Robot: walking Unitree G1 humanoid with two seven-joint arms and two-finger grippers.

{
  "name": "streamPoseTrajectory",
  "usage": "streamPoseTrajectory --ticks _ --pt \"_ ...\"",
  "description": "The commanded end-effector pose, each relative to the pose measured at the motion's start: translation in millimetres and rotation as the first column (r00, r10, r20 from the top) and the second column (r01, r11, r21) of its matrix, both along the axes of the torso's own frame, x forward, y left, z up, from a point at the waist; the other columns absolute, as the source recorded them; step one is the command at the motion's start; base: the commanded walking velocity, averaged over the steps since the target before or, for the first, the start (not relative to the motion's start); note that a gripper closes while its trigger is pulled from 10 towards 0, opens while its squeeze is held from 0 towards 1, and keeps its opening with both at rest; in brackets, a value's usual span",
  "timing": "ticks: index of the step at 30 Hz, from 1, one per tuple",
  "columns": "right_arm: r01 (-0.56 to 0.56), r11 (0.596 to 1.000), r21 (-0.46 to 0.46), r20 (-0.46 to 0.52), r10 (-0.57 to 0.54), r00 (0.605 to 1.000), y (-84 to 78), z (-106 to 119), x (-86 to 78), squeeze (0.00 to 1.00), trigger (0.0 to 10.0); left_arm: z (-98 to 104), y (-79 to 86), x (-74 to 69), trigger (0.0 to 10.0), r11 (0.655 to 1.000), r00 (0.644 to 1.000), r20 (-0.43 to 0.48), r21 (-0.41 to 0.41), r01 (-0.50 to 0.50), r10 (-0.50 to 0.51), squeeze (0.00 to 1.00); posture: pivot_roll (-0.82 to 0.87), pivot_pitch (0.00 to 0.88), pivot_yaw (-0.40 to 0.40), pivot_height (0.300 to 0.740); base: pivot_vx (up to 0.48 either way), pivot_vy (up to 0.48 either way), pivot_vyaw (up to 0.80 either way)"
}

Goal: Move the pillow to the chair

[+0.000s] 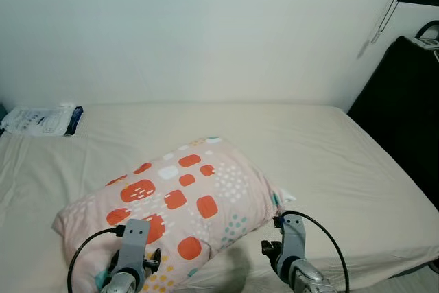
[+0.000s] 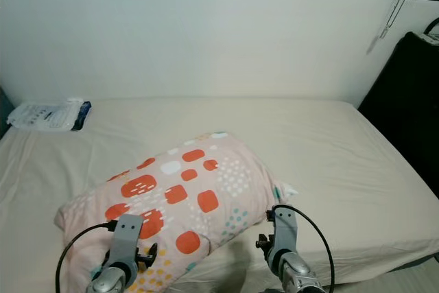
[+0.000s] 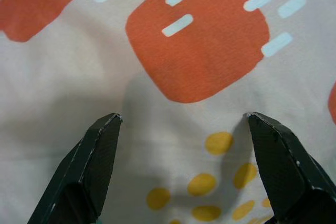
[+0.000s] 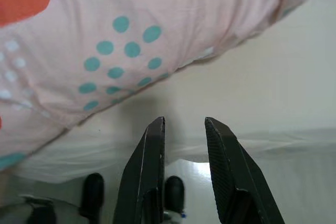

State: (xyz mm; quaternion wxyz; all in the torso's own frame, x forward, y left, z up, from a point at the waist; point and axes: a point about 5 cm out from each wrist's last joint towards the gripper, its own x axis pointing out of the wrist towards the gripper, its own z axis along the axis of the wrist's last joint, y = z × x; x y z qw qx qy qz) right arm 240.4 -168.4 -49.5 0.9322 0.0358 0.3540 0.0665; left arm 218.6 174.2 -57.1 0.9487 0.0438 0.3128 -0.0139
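Note:
A pale pink pillow point(image 1: 182, 204) with orange patches, teal and yellow dots lies slanted on the near half of the bed point(image 1: 329, 162). My left arm point(image 1: 132, 255) reaches over the pillow's near left end. There the left gripper point(image 3: 184, 116) is open wide, its fingertips point(image 3: 107, 129) just above the fabric beside an orange patch. My right arm point(image 1: 291, 252) is at the pillow's near right corner, over the bed's front edge. The right gripper point(image 4: 184, 120) stands open by a narrow gap with nothing in it, just below the pillow's dotted edge point(image 4: 121, 51).
The bed has a beige sheet and runs back to a white wall point(image 1: 206, 32). A white and blue plastic packet point(image 1: 41, 120) lies at its far left corner. A tall black object point(image 1: 405, 114) stands against the bed's right side, with a cord point(image 1: 387, 12) hanging above it.

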Motion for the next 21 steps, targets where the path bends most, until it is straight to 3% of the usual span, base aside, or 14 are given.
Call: streamPoseTrajectory --ticks 1,11,13,19,21 --pt "-0.020 1.000 -0.020 -0.007 0.020 1.000 -0.6 -1.3 -1.9 0.00 10.0 -1.9 -3.5 -2.4 10.0 1.000 1.000 -0.010 -0.017 0.003 -0.003 0.00 0.12 0.000 -0.111 0.740 0.000 0.000 0.00" --pt "0.032 0.998 -0.046 -0.027 -0.034 0.999 -6.3 -4.1 -5.5 0.00 10.0 -2.2 0.0 -3.6 10.0 0.998 1.000 -0.011 0.051 0.025 -0.025 0.00 0.12 0.000 -0.103 0.740 0.000 0.000 0.00" --pt "0.014 0.995 -0.099 -0.013 -0.016 1.000 -8.5 -3.0 -4.5 0.00 10.0 -3.9 9.8 -6.2 10.0 0.997 0.999 -0.034 0.078 -0.027 0.030 0.00 0.12 0.000 -0.103 0.740 0.000 0.000 0.00" --pt "0.026 0.993 -0.114 -0.006 -0.027 1.000 -11.8 -2.4 -4.1 0.00 10.0 -6.6 16.5 -9.0 10.0 0.992 0.995 -0.075 0.110 -0.061 0.070 0.00 0.11 0.000 -0.104 0.740 0.000 0.000 0.00" --pt "0.041 0.992 -0.119 0.002 -0.041 0.999 -14.1 -1.0 -2.5 0.00 10.0 -3.8 19.3 -6.7 10.0 0.973 0.998 -0.055 0.229 0.007 0.005 0.00 0.11 0.000 -0.107 0.740 0.000 0.000 0.00"
